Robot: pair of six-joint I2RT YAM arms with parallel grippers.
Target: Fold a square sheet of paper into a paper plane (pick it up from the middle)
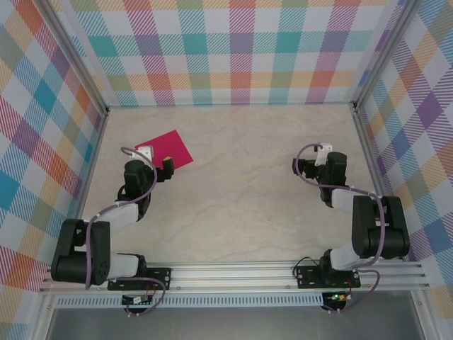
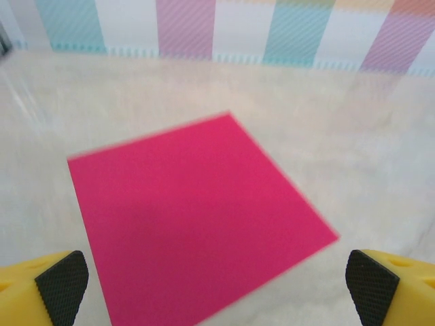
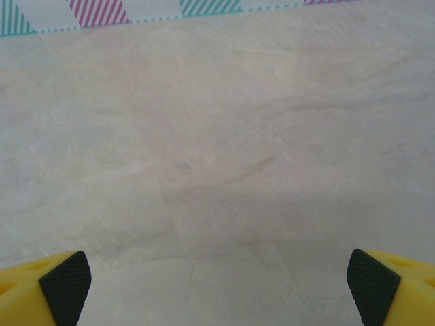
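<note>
The square sheet of paper is magenta-pink and lies flat and uncreased on the table at the back left, one corner pointing away from the arms. No paper plane is in view. My left gripper hovers at the sheet's near edge. In the left wrist view the sheet spreads out ahead of the left gripper, whose yellow fingers with black pads stand wide apart and open, holding nothing. My right gripper is far to the right, open over bare table, its pads wide apart.
The table is a pale marbled surface, boxed in by plaid walls at the back and both sides. An aluminium rail carrying both arm bases runs along the near edge.
</note>
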